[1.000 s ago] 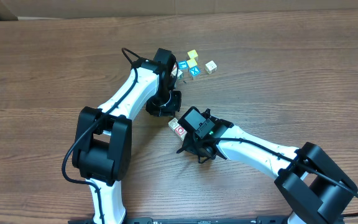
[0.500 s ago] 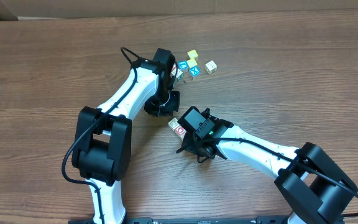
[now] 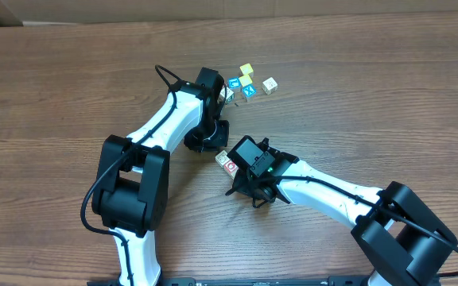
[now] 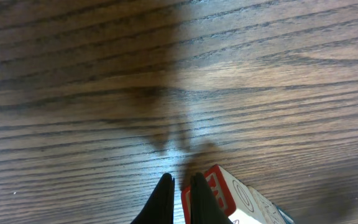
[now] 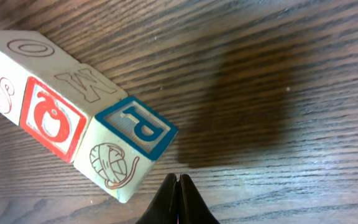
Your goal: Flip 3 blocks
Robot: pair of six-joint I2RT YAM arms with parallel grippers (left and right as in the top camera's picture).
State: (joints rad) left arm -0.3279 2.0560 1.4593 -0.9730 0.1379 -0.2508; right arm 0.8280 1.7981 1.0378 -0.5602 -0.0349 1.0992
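Three blocks lie in a row just ahead and left of my right gripper [image 5: 178, 182], which is shut on nothing. The middle block [image 5: 48, 118] shows a red ring face, the near one [image 5: 112, 163] a blue P and a yarn drawing, and the far one [image 5: 28, 46] an O. From overhead I see the red-ring block [image 3: 230, 165] and a cream block [image 3: 221, 157] at the right wrist's tip. My left gripper [image 4: 180, 183] is shut and empty, with its right finger against a red-framed block [image 4: 219, 186].
A loose cluster sits at the back centre: two yellow cubes [image 3: 246, 71], two blue-faced cubes [image 3: 249, 92] and two cream cubes [image 3: 270, 85]. The left arm [image 3: 173, 115] stretches diagonally towards it. The right arm [image 3: 324, 191] crosses the front right of the wooden table [image 3: 388, 95].
The left arm's wrist has shifted slightly downwards. The right arm and the blocks have not moved.
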